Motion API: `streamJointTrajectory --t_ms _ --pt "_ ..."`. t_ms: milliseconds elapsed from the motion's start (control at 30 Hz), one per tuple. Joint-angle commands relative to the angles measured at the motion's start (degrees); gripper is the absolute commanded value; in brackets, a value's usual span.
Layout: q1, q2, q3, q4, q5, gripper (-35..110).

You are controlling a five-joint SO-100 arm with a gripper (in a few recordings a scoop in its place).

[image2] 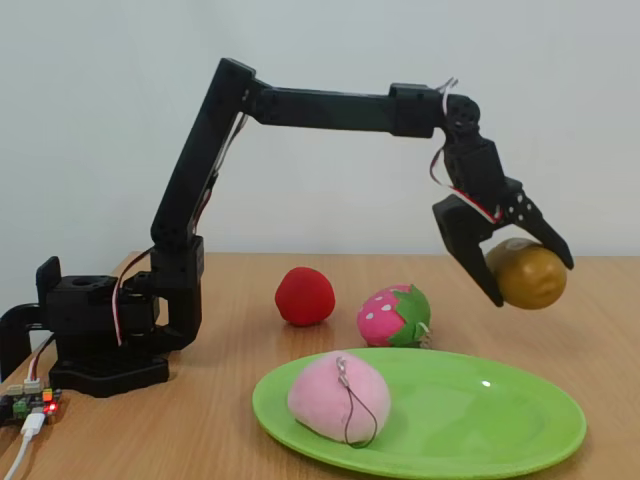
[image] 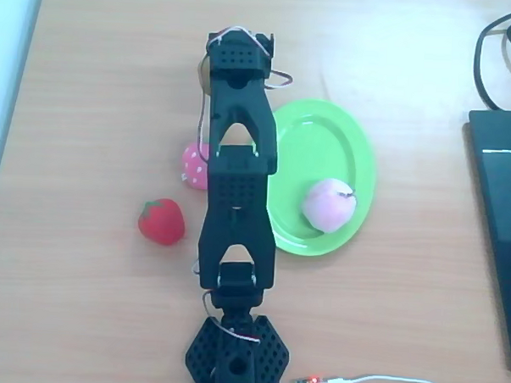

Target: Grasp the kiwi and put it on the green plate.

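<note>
Nearest the lens in the fixed view, we see the green plate (image2: 480, 425) lying on the worktop (image2: 230, 420) with a pale pink peach (image2: 335, 395) resting on its left part, a thin cord looped over the fruit. Behind the plate we find a pink strawberry (image2: 393, 315) and, to its left, a red strawberry (image2: 305, 296), both standing on the wood. Our black arm (image2: 300, 105) reaches out to the right, and its hand (image2: 515, 265) is clamped on the kiwi (image2: 528, 274), which hangs in the air clear of the worktop. From overhead, we see the kiwi (image: 204, 77) as a brown sliver peeking out left of the hand (image: 236, 59), beyond the plate's (image: 359, 154) upper-left rim.
</note>
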Motion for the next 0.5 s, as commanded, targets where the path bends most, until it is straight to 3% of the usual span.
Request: streamJointTrajectory --t_ms 0,467 --pt "2.4 5.6 2.0 1.5 -0.3 36" --pt "15.6 14.2 16.1 6.2 -1.4 38"
